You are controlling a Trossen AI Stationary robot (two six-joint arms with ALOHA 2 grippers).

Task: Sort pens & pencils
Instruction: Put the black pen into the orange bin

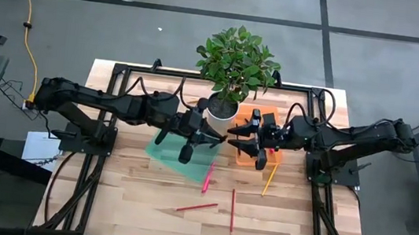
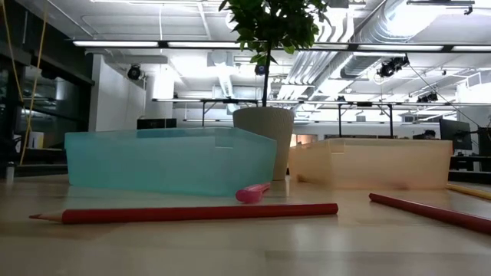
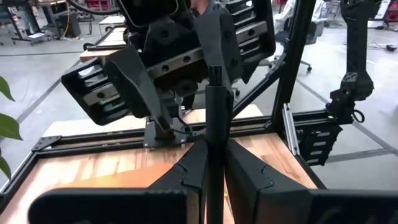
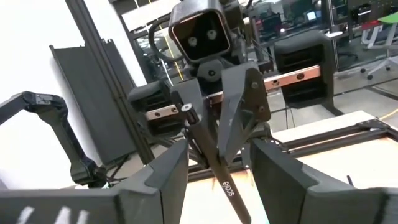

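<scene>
Wooden bench under a straight-down camera, grey floor around it, an open workshop with ceiling lights and ducts behind in the low view. A potted plant stands at the middle of the far edge. A teal tray lies just left of centre and an orange tray just right of the plant; in the low view the teal tray and orange tray flank the pot.

Both arms meet above the bench centre, between the two trays. The left claw is clamped on a black pen, which stands up between its fingers in the left wrist view. The right claw faces it closely; in the right wrist view its fingers stand apart on either side of the same black pen, not touching it.

Loose on the bench toward the near edge:
- pink pen, just off the teal tray's near corner
- yellow pencil, near the orange tray
- two red pencils, close together near the middle of the near edge.
</scene>
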